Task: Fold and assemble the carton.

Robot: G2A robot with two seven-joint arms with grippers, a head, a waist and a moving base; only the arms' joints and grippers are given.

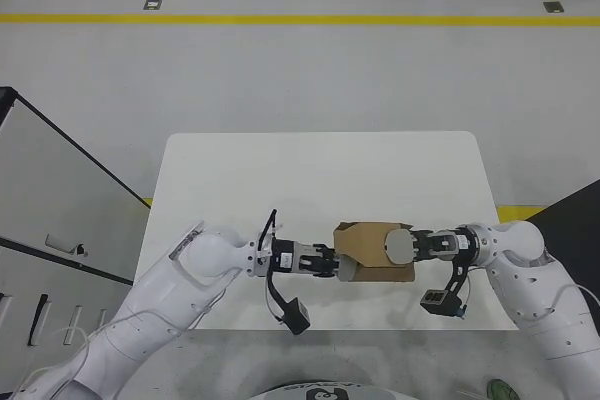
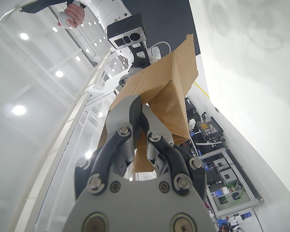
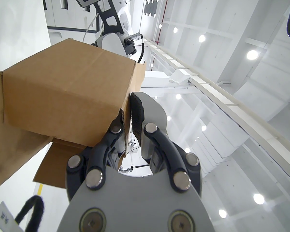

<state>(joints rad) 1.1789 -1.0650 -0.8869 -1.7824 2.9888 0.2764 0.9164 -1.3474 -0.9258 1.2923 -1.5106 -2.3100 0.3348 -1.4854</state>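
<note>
Carton: you are holding the brown carton (image 1: 373, 250) between both arms in the lower middle of the top view, seemingly lifted above the white table (image 1: 320, 180), with its flaps hanging loose.
Left gripper (image 2: 137, 103): it is pinching a flap at the carton's left end, fingers narrowed onto the cardboard.
Right gripper (image 3: 128, 105): it is clamping a wall edge at the right end.
Risk: if you are pulling the arms apart or twisting, the thin flap is likely tearing or slipping free.
</note>
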